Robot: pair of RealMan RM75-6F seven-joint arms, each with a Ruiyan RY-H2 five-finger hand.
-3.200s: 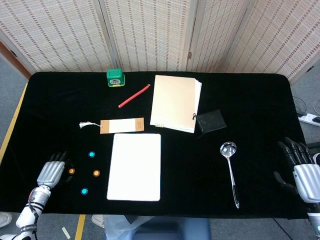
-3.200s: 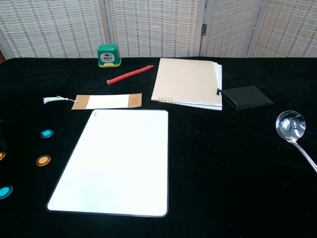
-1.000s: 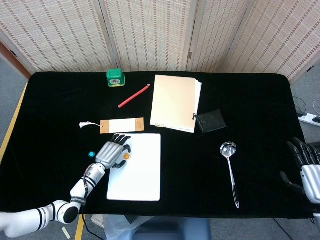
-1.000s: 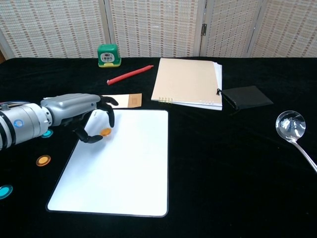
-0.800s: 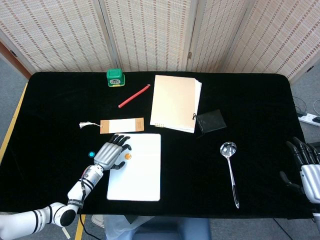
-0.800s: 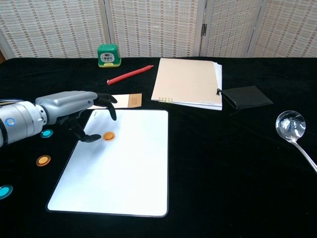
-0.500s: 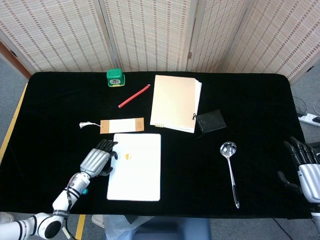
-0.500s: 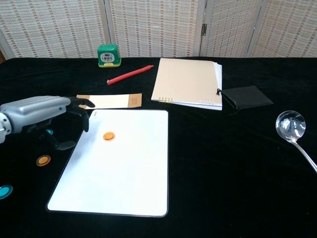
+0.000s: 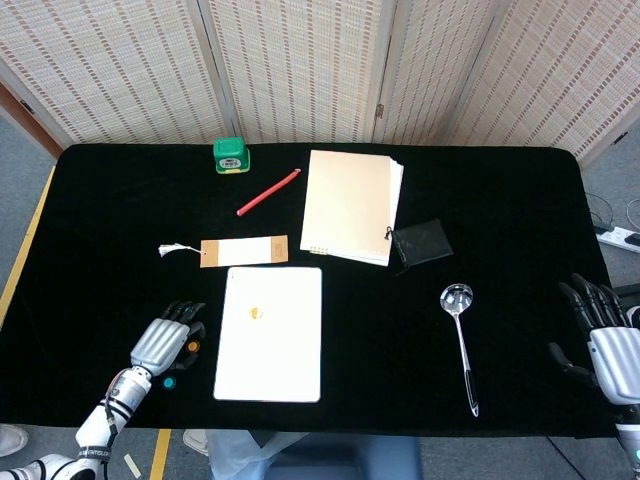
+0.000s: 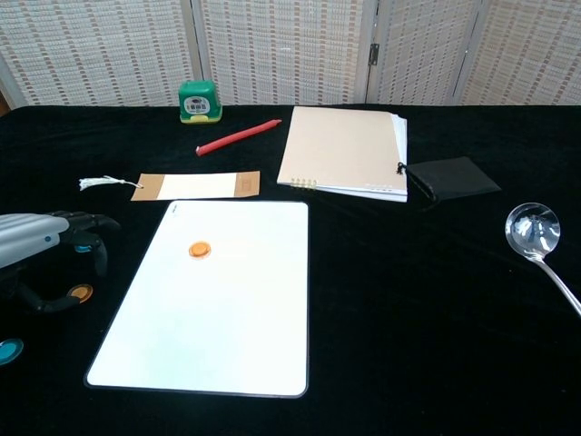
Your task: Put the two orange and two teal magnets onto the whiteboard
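— While the whiteboard (image 10: 213,295) is taken as the landmark, where are the magnets found?

— One orange magnet (image 10: 199,249) is seen lying on the whiteboard, near its upper left corner. A second orange magnet (image 10: 81,292), and two teal magnets (image 10: 85,245) (image 10: 9,351), are seen on the table (image 10: 436,318) left of the whiteboard.

— And how are the hands held?

— The left hand (image 10: 41,256) is held just left of the whiteboard, over those magnets, fingers apart, nothing gripped. The right hand (image 9: 605,340) is kept well right of the whiteboard, fingers spread, nothing held.
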